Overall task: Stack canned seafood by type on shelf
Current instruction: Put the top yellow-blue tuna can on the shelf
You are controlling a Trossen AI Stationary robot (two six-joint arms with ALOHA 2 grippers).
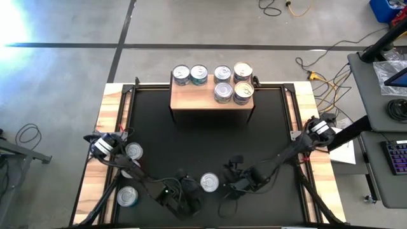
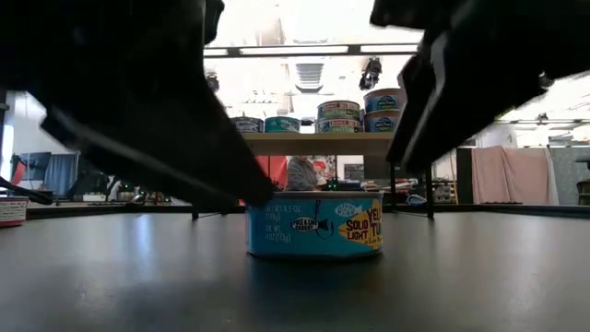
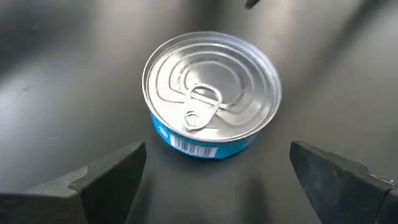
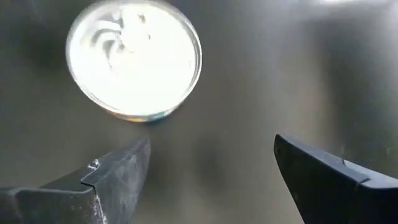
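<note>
A: Tin status?
B: Blue-label tin upright on black mat, near front, btwn both tools, untouched.
A: Tools?
B: Left tool released, fingers wide, just beside it. Right tool spread too, empty.
A: Shelf?
B: Shelf at back, at least eight tins on top.
</note>
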